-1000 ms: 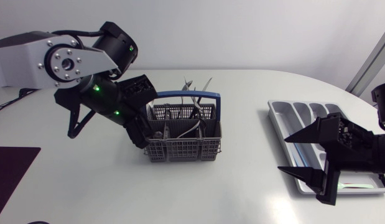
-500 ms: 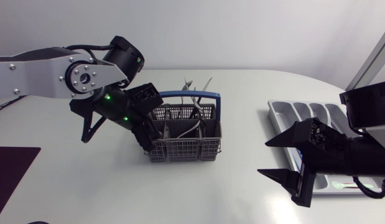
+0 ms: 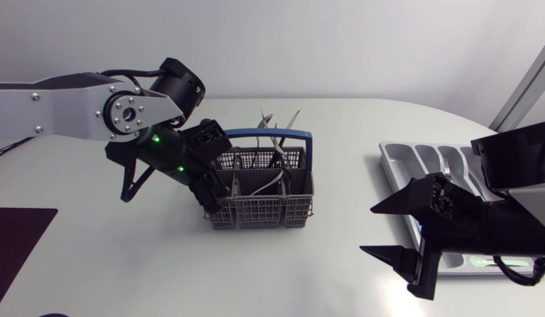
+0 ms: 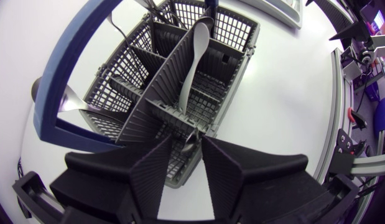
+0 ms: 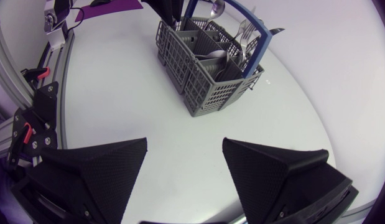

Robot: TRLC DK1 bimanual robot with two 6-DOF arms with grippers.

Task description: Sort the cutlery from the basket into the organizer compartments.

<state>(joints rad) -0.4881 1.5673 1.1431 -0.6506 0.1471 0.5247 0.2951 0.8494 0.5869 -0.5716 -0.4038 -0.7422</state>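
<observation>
Pick-up step: a piece of cutlery is addressed inside the basket (image 3: 254,211), and nothing is carried to the organizer (image 3: 404,158) yet.

The left arm (image 3: 69,110) is lowered over the basket's near corner, and its jaws are set about the top end of a metal piece (image 4: 193,68) that stands in the corner compartment; whether that end is already pinched cannot be told. More cutlery (image 3: 276,119) is stood in the far compartments. The right arm (image 3: 510,220) is held over the surface (image 3: 342,255) just beside the organizer, its jaws spread wide with nothing between them. Next, it is judged, a firm pinch on the metal piece is needed, then a straight lift clear of the dividers and blue handle (image 3: 263,135).
</observation>
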